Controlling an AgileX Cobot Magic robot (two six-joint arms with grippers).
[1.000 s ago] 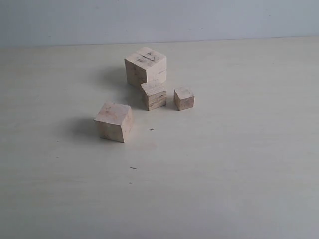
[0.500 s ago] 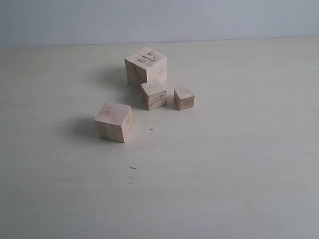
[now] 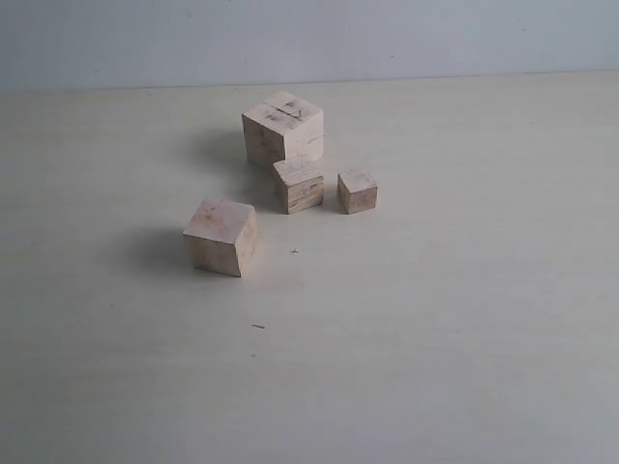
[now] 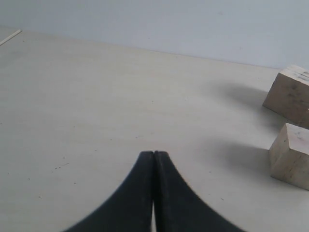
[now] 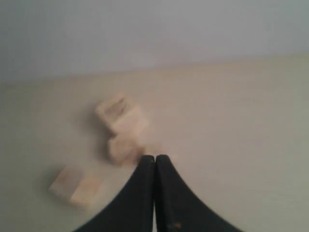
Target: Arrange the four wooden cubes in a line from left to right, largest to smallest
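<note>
Four pale wooden cubes sit on the light table. The largest cube (image 3: 282, 129), with dark marks and a groove on top, stands at the back. A smaller cube (image 3: 299, 185) touches its front, and the smallest cube (image 3: 357, 191) lies just to the right. The second-largest cube (image 3: 221, 236) stands apart at the front left. No arm shows in the exterior view. My left gripper (image 4: 154, 153) is shut and empty, with two cubes (image 4: 291, 154) off to one side. My right gripper (image 5: 155, 157) is shut and empty; the blurred cubes (image 5: 120, 116) lie beyond its tips.
The pale table (image 3: 435, 319) runs back to a grey-blue wall (image 3: 309, 39). Small dark specks (image 3: 258, 327) mark the tabletop in front of the cubes.
</note>
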